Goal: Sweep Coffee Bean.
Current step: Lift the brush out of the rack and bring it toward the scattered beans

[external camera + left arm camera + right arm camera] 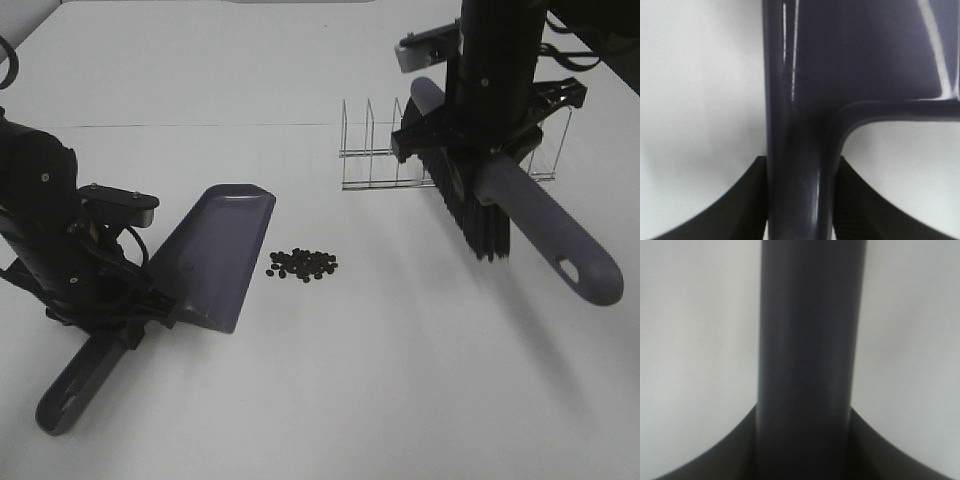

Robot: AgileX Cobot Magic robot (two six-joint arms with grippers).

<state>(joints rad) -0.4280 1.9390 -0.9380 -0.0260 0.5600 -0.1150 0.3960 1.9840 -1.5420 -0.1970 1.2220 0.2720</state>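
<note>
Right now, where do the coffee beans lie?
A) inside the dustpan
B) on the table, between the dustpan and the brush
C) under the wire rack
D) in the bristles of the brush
B: the coffee beans lie in a small pile on the bare table, beside the dustpan edge, apart from the brush.

The left arm (45,230) is matt black, built of bulky rounded segments dotted with small pale screw heads; just behind the left end effector (125,325) sits a flat grey camera bracket (122,203) with a thin black cable (137,243) looping under it; the left fingers (865,215) are black, curved, faintly ribbed; the right arm (495,60) is a black column; above the right end effector (470,150) are a grey block (420,52) and black cable loops (575,45); the right fingers (705,455) are dark curved wedges.
</note>
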